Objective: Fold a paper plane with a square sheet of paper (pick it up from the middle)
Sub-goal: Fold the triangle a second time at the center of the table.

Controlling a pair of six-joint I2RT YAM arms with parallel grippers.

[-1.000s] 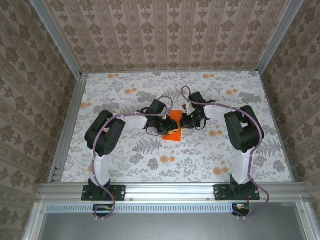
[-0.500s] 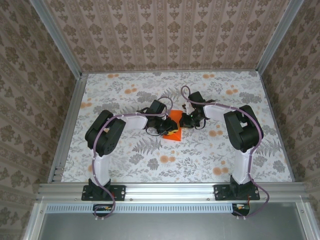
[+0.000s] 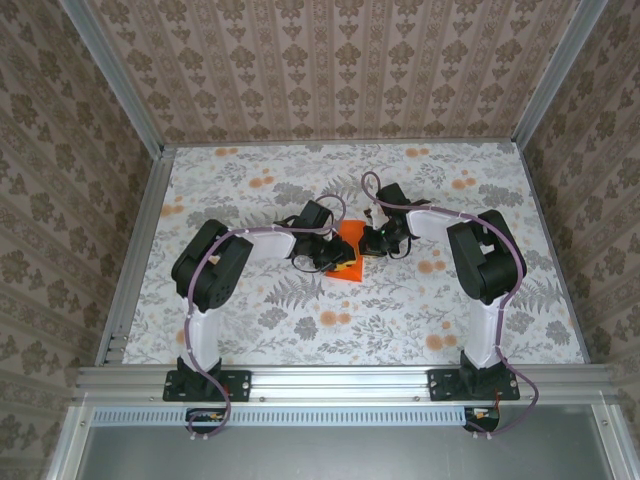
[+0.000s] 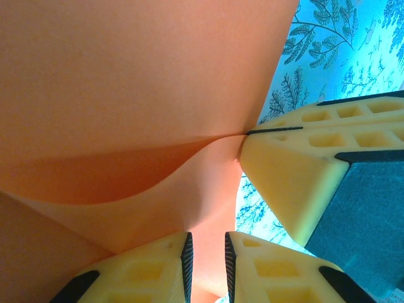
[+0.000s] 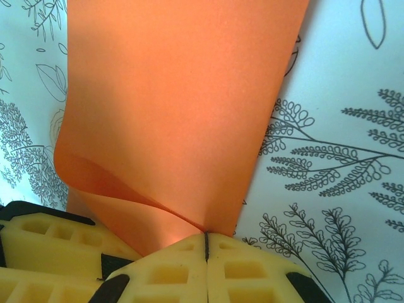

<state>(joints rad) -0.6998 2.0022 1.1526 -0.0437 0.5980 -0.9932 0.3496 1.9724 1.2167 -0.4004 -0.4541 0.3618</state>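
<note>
The square sheet of paper (image 3: 348, 236) is bright orange, creased smaller and curled, and sits mid-table between both grippers. My right gripper (image 5: 206, 238) is shut on a pinched ridge of the sheet (image 5: 177, 95) at its right edge. In the left wrist view those right fingers (image 4: 297, 170) clamp the paper's (image 4: 126, 76) edge from the right. My left gripper (image 4: 208, 252) has its jaws a narrow gap apart, with orange paper showing through the gap and no pad pressing on it. From above, the left gripper (image 3: 335, 258) is at the sheet's left side and the right gripper (image 3: 368, 243) at its right.
The table (image 3: 250, 300) carries a floral printed cloth with small pale-orange blossoms (image 3: 330, 318). Aluminium rails (image 3: 340, 378) and patterned walls enclose it. Both forearms converge on the centre, with open cloth to the left, right and front.
The near part of the sheet looks unchanged, and the left gripper's yellow fingers still show. Both arms have barely moved.
</note>
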